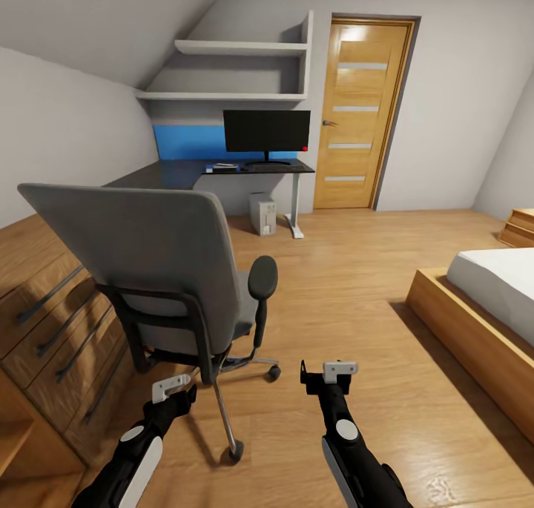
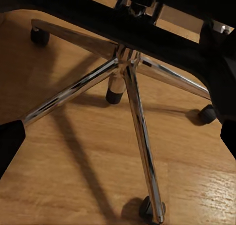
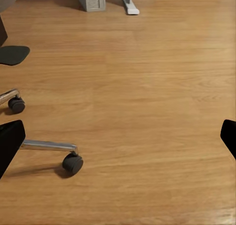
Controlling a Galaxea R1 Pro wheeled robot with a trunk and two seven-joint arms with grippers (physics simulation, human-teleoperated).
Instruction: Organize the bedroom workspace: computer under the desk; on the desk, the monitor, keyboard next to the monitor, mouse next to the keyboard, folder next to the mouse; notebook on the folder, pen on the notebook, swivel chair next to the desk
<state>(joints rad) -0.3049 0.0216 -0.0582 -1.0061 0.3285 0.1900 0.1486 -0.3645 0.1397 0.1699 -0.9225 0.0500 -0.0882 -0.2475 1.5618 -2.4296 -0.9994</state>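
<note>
The grey swivel chair [image 1: 148, 248] stands with its back to me, left of centre, and its seat is hidden, so the folder is out of view. Its chrome star base [image 2: 129, 67] lies close ahead of my left gripper [image 1: 172, 386], which is open and empty. My right gripper [image 1: 328, 371] is open too, held over bare floor to the right of the chair. Far back, the black desk [image 1: 185, 174] carries the wide monitor [image 1: 267, 131]. The white computer [image 1: 262, 213] stands under it. Small flat items [image 1: 222, 167] lie on the desk, too small to name.
Light wooden drawers [image 1: 52, 322] run along the left, close to the chair. A bed [image 1: 489, 285] with a wooden frame stands at the right. A wooden door [image 1: 363, 115] is at the back right. Open wood floor stretches between chair, bed and desk.
</note>
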